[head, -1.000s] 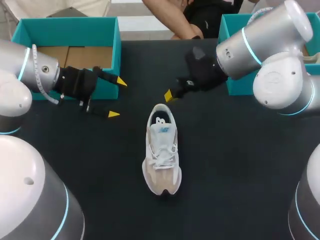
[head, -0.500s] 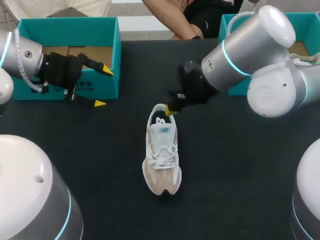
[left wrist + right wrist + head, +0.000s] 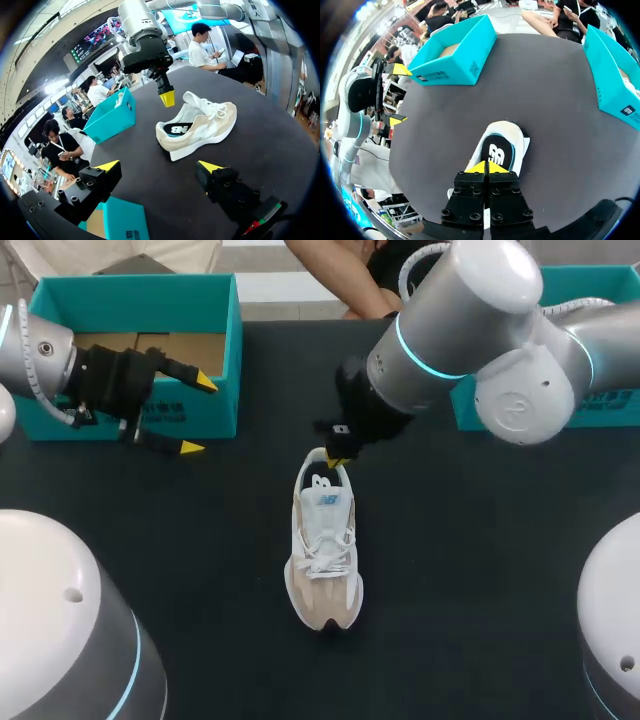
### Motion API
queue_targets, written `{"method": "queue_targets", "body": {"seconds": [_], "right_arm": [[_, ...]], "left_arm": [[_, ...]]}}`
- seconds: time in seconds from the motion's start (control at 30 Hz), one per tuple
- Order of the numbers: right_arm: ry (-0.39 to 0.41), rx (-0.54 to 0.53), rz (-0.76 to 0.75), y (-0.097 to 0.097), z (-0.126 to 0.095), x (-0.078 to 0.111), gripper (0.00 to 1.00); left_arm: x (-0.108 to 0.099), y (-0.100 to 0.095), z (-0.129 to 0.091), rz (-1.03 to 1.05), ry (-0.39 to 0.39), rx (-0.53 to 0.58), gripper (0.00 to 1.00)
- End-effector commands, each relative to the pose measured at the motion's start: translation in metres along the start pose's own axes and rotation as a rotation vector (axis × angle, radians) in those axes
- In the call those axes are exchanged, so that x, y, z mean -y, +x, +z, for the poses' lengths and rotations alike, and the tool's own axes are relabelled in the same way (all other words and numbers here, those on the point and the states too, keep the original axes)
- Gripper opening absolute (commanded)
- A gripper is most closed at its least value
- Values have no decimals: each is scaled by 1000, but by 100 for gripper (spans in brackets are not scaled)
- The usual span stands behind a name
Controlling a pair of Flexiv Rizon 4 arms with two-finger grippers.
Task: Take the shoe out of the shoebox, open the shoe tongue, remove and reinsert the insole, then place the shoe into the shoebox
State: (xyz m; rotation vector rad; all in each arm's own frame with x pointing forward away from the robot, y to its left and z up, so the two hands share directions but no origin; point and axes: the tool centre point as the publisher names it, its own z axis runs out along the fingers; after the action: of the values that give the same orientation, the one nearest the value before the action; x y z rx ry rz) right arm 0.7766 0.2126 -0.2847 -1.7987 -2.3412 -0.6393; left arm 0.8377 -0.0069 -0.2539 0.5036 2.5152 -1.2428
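Shoe (image 3: 323,540) sits out on the table (image 3: 480,540), teal shoebox (image 3: 140,290) shows brown cardboard (image 3: 180,350) inside (its side label (image 3: 165,410) is too small to read), right gripper (image 3: 338,460) pinched closed at the heel (image 3: 312,462), left gripper (image 3: 198,415) spread wide, empty.

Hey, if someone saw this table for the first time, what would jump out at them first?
The white and beige lace-up sneaker lies alone in the middle of the black table, toe toward the robot. My right gripper, yellow tips pressed together, hangs just over the sneaker's heel opening. My left gripper stands open in front of the teal cardboard shoebox at far left.
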Motion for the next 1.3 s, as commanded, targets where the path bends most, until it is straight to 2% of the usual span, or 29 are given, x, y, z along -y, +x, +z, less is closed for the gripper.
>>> {"method": "queue_targets", "body": {"seconds": [0.03, 0.07, 0.13, 0.17, 0.23, 0.3, 0.37, 0.43, 0.53, 0.7, 0.83, 1.3], "right_arm": [[-27, 171, 125, -3, 10, -2, 0], [-34, 201, 156, -3, 13, -2, 0], [-62, 186, 187, 0, 18, -2, 0], [-47, 237, 200, 1, 21, -2, 0], [-64, 230, 211, 4, 26, -1, 0], [-58, 277, 211, 6, 31, 2, 0], [-101, 269, 215, 11, 37, 5, 0], [-74, 327, 184, 14, 46, 10, 0], [-76, 330, 167, 16, 53, 13, 0], [-23, 377, 134, 10, 58, 15, 0], [-4, 371, 119, 6, 59, 15, 0], [47, 369, 146, -27, 81, 21, 0]], "left_arm": [[0, 1, -1, 0, -2, -1, 100], [0, 1, -1, 0, -2, -1, 100], [0, 1, -1, 0, -2, -1, 100], [0, 1, -1, 0, -2, -1, 100], [0, 1, -1, 0, -2, -1, 100], [0, 1, -1, 0, -2, -1, 100], [0, 1, -1, 0, -2, -1, 100], [0, 1, -1, 0, -2, -1, 100], [0, 1, -1, 0, -2, -1, 100], [0, 1, -1, 0, -2, -1, 100], [0, 1, -1, 0, -2, -1, 100], [0, 1, -1, 0, -2, -1, 100]]}}
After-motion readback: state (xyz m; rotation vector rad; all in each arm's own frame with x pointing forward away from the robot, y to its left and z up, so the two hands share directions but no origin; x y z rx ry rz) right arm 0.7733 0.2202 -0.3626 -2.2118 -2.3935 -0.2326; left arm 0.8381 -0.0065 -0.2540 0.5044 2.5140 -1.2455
